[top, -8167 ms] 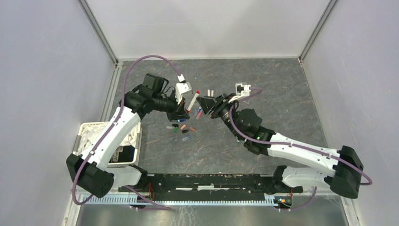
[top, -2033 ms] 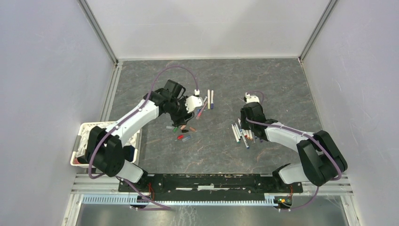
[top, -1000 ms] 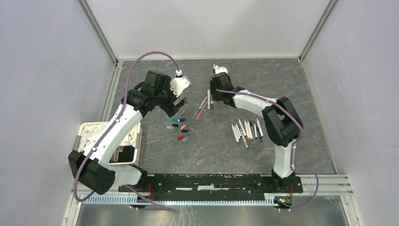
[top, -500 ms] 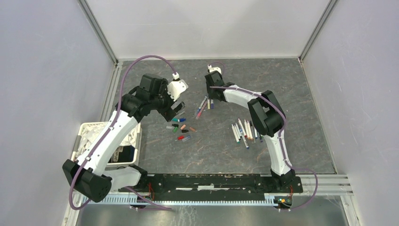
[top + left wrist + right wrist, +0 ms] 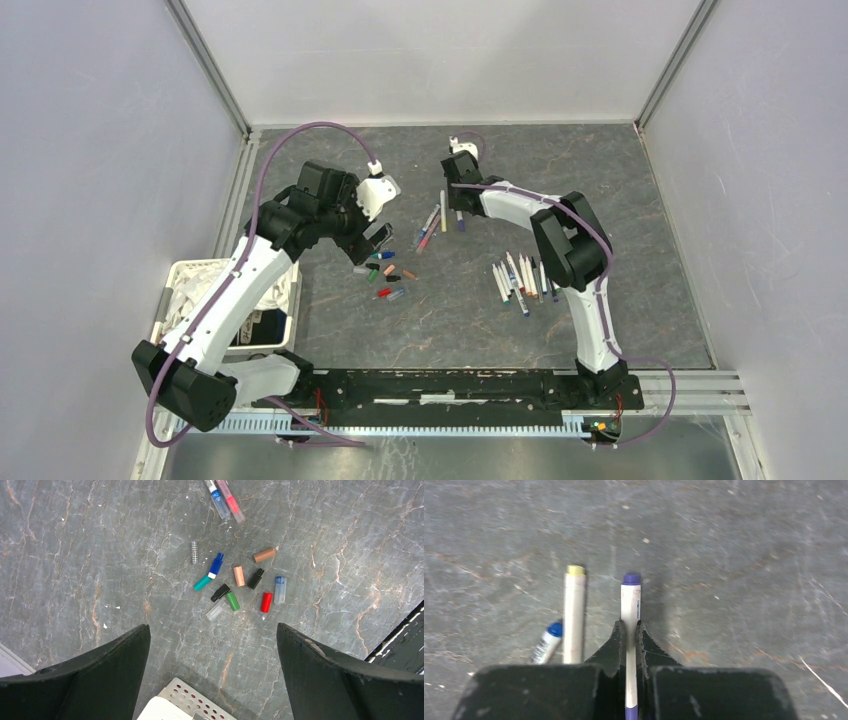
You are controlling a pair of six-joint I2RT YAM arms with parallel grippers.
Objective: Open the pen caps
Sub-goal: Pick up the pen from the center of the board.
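The purple pen (image 5: 630,605) lies flat on the table (image 5: 734,555), toward the far side. Its cap looks to be on. The right claw (image 5: 630,628) is clenched on the pen's white middle, with one finger on each side. A yellow pen (image 5: 574,615) lies just beside it, and a blue pen (image 5: 546,642) lies next to that. Neither one touches the purple pen.

The step in hand looks like picking this pen up so its cap can come off. To do it well, the right claw should lift straight up, so the yellow pen does not get bumped. The grip must be tight, because a thin round pen can roll or slip. One coloured end should stick out free.

The left claw (image 5: 212,629) is wide open and holds nothing. It hangs above the loose caps (image 5: 239,575), well apart from the right claw. It should come over, pinch only the cap, and pull straight along the pen, not sideways. Then it can drop the cap with the others.
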